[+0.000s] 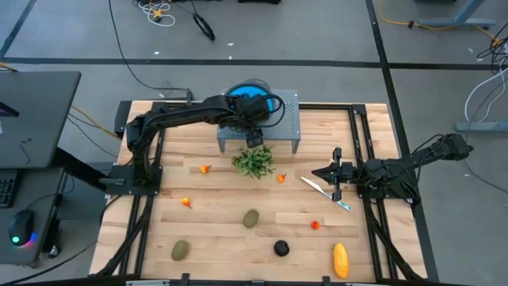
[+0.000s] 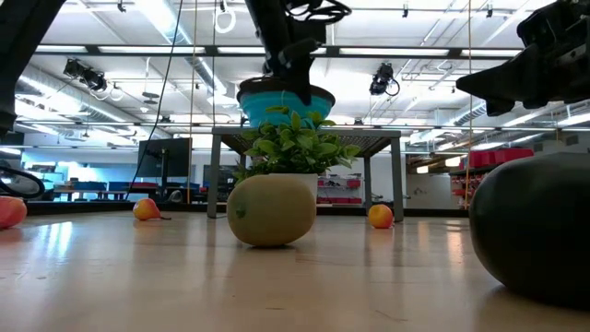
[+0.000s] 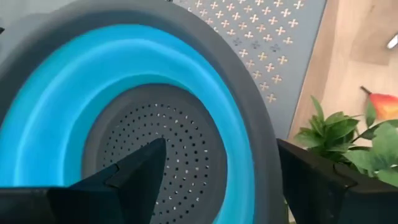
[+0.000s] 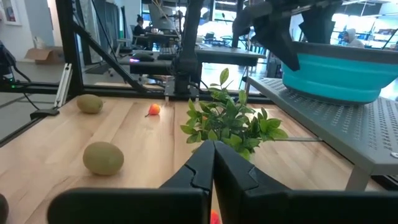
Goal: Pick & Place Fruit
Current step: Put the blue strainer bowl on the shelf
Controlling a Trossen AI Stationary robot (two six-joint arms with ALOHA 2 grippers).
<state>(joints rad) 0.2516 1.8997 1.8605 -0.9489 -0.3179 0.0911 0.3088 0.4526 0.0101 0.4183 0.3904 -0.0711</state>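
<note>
On the grey perforated stand, the blue colander seemingly holds no fruit.

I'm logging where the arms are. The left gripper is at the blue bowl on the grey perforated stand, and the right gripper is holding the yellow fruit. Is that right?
Not quite. The right gripper holds nothing: the right wrist view shows it shut and empty, beside the white knife. The yellow fruit lies untouched at the table's near edge in the high view. The left gripper is indeed at the blue bowl on the grey perforated stand.
</note>
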